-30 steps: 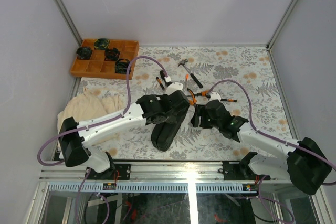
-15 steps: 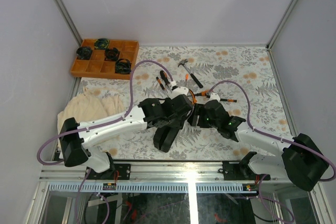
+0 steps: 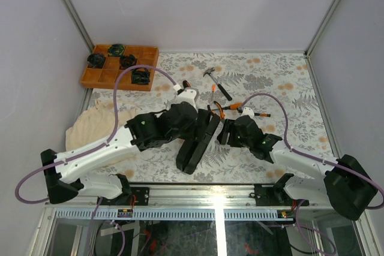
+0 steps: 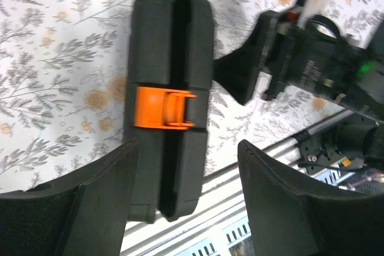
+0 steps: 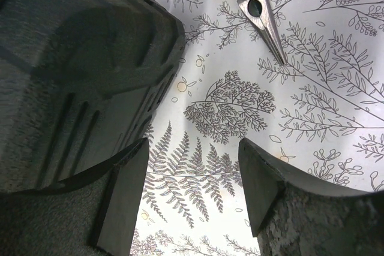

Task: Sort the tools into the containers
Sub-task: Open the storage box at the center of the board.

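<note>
Here, tool case point(image 4: 171, 58): black, shut or nearly so, apparently standing on its long edge between the two arms near the front of the surface, orange latch point(image 4: 163, 107) facing up.
Tools: hammer point(image 3: 217, 83), pliers point(image 5: 255, 7) and screwdrivers lie loose just beyond the case, all outside it.
Left pincer point(image 4: 187, 148): jaws wide, poised over the latch edge, holding nothing.
Right pincer point(image 5: 192, 148): jaws apart, just beside the case's moulded face, empty.
Change: within the last second the left jaws have spread from nearly closed and the arm has drawn back leftward. The case is thus released; opening it probably comes next, with sorting not yet begun.
Surface point(image 3: 288, 82): fern-and-flower print; orange gridded tray point(image 3: 105, 78) with coiled items at far left, cream cloth point(image 3: 99, 125) at near left.
Room: plain pale walls, metal corner posts.
</note>
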`<state>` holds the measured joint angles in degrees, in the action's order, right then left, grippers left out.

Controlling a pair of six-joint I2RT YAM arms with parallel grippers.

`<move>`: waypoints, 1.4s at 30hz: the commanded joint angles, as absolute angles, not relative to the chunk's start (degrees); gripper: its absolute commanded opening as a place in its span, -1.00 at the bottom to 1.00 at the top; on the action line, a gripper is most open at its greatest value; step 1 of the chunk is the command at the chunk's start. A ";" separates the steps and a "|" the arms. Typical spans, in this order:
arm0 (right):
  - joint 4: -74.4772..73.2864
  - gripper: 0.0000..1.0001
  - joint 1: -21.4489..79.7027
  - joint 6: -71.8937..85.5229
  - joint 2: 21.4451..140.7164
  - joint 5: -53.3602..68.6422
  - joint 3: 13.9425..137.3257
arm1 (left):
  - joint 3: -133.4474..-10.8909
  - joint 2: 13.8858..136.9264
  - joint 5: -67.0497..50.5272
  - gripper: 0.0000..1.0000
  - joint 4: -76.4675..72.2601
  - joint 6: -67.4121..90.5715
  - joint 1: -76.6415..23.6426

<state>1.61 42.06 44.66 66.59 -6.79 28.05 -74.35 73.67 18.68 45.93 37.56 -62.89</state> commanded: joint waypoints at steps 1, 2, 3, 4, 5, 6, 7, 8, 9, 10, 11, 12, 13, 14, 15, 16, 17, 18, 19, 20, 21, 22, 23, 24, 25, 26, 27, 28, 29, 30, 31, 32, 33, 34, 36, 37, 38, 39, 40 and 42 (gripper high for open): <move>1.14 0.36 42.09 44.86 63.58 -8.78 27.68 | -68.36 69.66 18.49 0.30 42.08 36.70 -58.91; 1.00 0.37 42.10 44.89 63.02 -8.68 27.55 | -66.62 68.47 17.34 0.30 41.27 36.33 -58.14; 0.87 0.37 42.08 45.02 62.49 -8.58 27.32 | -64.90 67.28 16.22 0.31 40.43 36.04 -57.60; 0.77 0.37 42.09 44.94 62.03 -8.56 27.15 | -63.11 66.07 15.08 0.31 39.48 35.82 -57.11; 0.59 0.37 42.10 45.06 61.70 -8.52 27.08 | -61.50 65.04 13.94 0.31 38.60 35.63 -56.72; 0.36 0.37 42.08 45.07 61.36 -8.48 27.04 | -59.98 64.15 12.97 0.31 38.04 35.48 -56.46; 0.11 0.37 42.05 44.94 61.15 -8.43 26.92 | -58.61 63.40 12.09 0.31 37.46 35.36 -56.24; 0.02 0.37 42.04 44.95 60.97 -8.30 26.85 | -57.41 62.65 11.23 0.31 36.98 35.15 -56.13; 0.00 0.37 42.05 45.04 60.85 -8.27 26.81 | -56.27 61.94 10.24 0.31 36.41 34.85 -56.10; 0.00 0.37 42.09 45.08 60.78 -8.26 26.71 | -54.94 61.06 9.18 0.31 35.61 34.61 -56.09; 0.00 0.37 42.10 45.13 60.74 -8.26 26.66 | -54.07 60.59 8.21 0.32 34.86 34.43 -56.11; 0.00 0.37 42.09 45.12 60.81 -8.25 26.59 | -53.38 59.98 7.39 0.32 34.13 34.33 -56.08; 0.04 0.37 42.05 45.05 60.88 -8.15 26.64 | -52.75 59.38 6.79 0.33 33.56 34.22 -56.10; 0.05 0.37 42.09 45.13 60.95 -8.08 26.65 | -52.40 59.33 6.66 0.33 33.34 34.12 -56.10; 0.01 0.37 42.09 45.09 60.99 -7.96 26.67 | -52.13 59.43 6.61 0.33 33.31 33.98 -56.06; 0.00 0.37 42.10 45.02 61.00 -7.93 26.76 | -52.01 59.78 6.75 0.33 33.48 33.75 -56.07; 0.07 0.37 42.09 45.04 60.95 -7.86 26.78 | -52.00 60.15 6.79 0.33 33.70 33.55 -56.07; 0.01 0.37 42.10 45.05 60.91 -7.88 26.66 | -51.87 60.62 6.77 0.33 33.74 33.49 -56.07; 0.00 0.37 42.08 45.08 60.86 -7.99 26.68 | -51.71 61.09 6.45 0.33 33.56 33.38 -56.08; 0.04 0.37 42.10 45.10 60.83 -7.99 26.53 | -51.56 61.43 6.09 0.33 33.24 33.27 -56.10; 0.01 0.37 42.10 45.05 60.82 -8.12 26.55 | -51.47 61.77 5.66 0.32 32.92 33.23 -56.09; -0.08 0.37 42.08 45.06 60.75 -8.08 26.54 | -51.35 62.12 5.12 0.32 32.61 33.15 -56.08; -0.13 0.37 42.05 45.05 60.74 -8.18 26.47 | -51.22 62.52 5.01 0.32 32.39 32.99 -56.10; -0.17 0.37 42.09 45.03 60.61 -8.22 26.40 | -51.08 62.90 5.08 0.31 32.35 32.96 -56.08; -0.24 0.37 42.04 45.07 60.52 -8.31 26.35 | -50.88 63.17 5.29 0.30 32.34 32.84 -56.07; -0.34 0.37 42.05 45.03 60.37 -8.30 26.29 | -50.77 63.40 5.40 0.29 32.34 32.72 -56.07; -0.39 0.37 42.09 45.08 60.24 -8.34 26.28 | -50.65 63.65 5.44 0.27 32.27 32.70 -56.07; -0.39 0.37 42.05 45.09 60.09 -8.33 26.20 | -50.67 63.72 5.36 0.26 32.11 32.70 -56.07; -0.36 0.37 42.05 45.09 60.04 -8.25 26.28 | -50.74 63.82 5.12 0.25 31.83 32.63 -56.07; -0.31 0.36 42.09 45.02 60.03 -8.18 26.35 | -50.90 63.88 4.69 0.24 31.49 32.65 -56.07; -0.23 0.33 42.10 45.16 60.11 -7.99 26.55 | -51.08 63.74 4.25 0.24 31.08 32.69 -56.07; 0.00 0.30 42.10 45.24 60.24 -7.58 26.73 | -51.29 63.68 3.55 0.24 30.58 32.71 -56.12; 0.28 0.27 42.10 45.34 60.41 -7.02 26.93 | -51.51 63.50 2.88 0.24 29.99 32.74 -56.08; 0.72 0.25 42.10 45.54 60.57 -6.50 27.12 | -51.70 63.40 2.20 0.25 29.40 32.78 -56.13; 2.19 0.21 42.10 46.26 61.00 -4.70 27.41 | -51.99 63.36 0.66 0.26 27.77 32.87 -56.17; 3.23 0.20 42.10 46.64 61.26 -3.35 27.48 | -52.02 63.43 -0.20 0.27 26.91 32.94 -56.16; 4.16 0.19 42.10 47.05 61.57 -2.37 27.58 | -52.03 63.65 -0.98 0.27 26.02 33.00 -56.21; 5.16 0.18 42.09 47.57 61.91 -1.54 27.67 | -52.04 64.10 -1.65 0.27 25.13 33.15 -56.26; 5.97 0.17 42.10 47.93 62.22 -0.90 27.79 | -52.03 64.69 -2.40 0.27 24.38 33.28 -56.35; 7.42 0.16 42.07 48.75 62.93 -0.05 27.77 | -52.29 66.00 -3.15 0.26 23.21 33.55 -57.10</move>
<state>1.87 42.06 46.30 61.84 -3.25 26.06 -51.13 64.23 0.58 30.44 33.76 -56.47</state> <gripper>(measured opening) 0.588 0.633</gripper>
